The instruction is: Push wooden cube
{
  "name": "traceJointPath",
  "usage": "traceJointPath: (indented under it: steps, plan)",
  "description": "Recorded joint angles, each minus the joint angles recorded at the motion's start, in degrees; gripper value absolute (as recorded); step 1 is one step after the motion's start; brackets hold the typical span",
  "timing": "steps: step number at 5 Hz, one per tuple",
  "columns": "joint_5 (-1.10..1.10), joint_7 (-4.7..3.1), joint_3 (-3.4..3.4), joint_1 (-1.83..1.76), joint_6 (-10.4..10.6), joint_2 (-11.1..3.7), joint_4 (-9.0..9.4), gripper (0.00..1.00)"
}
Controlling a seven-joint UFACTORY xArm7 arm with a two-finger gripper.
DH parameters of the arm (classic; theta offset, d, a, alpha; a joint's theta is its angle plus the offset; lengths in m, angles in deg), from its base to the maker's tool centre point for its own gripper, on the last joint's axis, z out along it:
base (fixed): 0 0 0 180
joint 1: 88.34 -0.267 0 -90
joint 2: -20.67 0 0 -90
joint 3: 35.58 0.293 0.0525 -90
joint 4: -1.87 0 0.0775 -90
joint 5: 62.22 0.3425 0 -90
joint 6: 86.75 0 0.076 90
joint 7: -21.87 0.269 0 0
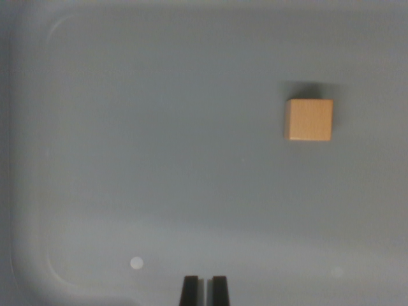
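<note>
1. One wrist view only; no brand, label or readable writing shows on anything in it.
2. Wooden cube point(308, 120) sits in the upper part of the wrist view's right half, resting flat on the grey tray floor point(191, 159). Its top face is light tan and plain, and its edges run roughly square to the frame.
3. A soft dark shadow lies along the cube's upper edge.
4. Gripper point(204, 291) shows at the bottom edge, just right of centre: two dark fingertips point(190, 292) poke up into the frame, side by side.
5. Only a thin sliver of grey shows between the two tips, so the fingers are together or nearly so, with nothing between them.
6. Cube lies well apart from the gripper, up and toward the wrist view's right of the tips. No contact; bare grey floor fills the space between them.
7. Tray has a raised rim with a rounded corner point(35, 268) at lower left; the rim also runs up the wrist view's left side and curves across the top.
8. One small pale round spot point(136, 262) sits on the floor at lower left, left of the fingertips and near them.
9. Picture is soft and slightly blurred; wood grain cannot be made out.
</note>
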State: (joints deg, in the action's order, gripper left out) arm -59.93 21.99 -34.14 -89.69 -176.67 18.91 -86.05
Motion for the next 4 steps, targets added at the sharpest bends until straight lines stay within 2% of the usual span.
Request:
traceJointPath:
  steps: [3,4]
  plan:
    - [-0.13,-0.08,-0.13,0.09,1.22,-0.29,0.87,0.00]
    - [-0.29,-0.17,-0.29,0.20,2.69,-0.63,1.91,0.00]
